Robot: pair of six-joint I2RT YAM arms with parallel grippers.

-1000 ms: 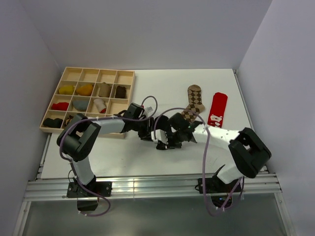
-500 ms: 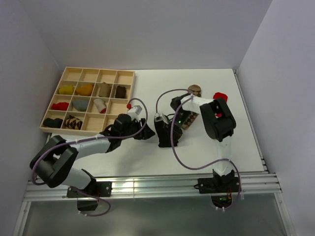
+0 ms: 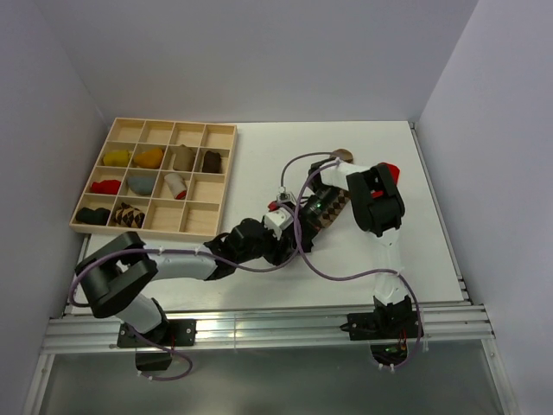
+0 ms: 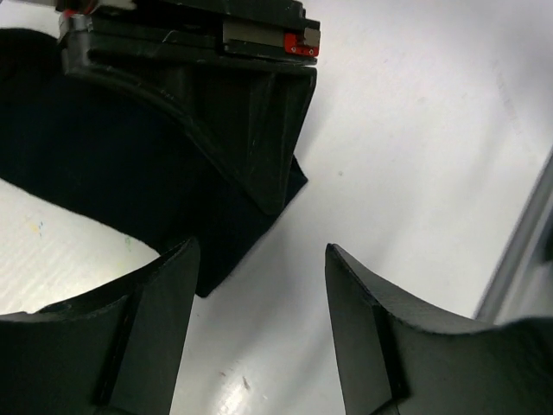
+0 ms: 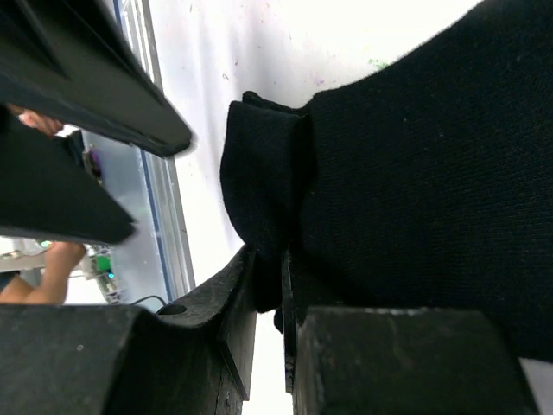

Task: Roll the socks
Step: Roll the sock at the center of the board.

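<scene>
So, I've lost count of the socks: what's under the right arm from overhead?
Patches of the argyle sock and a corner of the red sock show; the arm covers the rest of both. The black sock shows clearly only in wrist views.

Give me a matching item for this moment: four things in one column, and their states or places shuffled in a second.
Things
1. left gripper
2. right gripper
3. red sock
4. tray

States or places
A. far left of the table, small bundles in its compartments
B. shut on the edge of the black sock
C. open and empty
D. far right, partly hidden by the right arm

Pairs: 1-C, 2-B, 3-D, 4-A
</scene>
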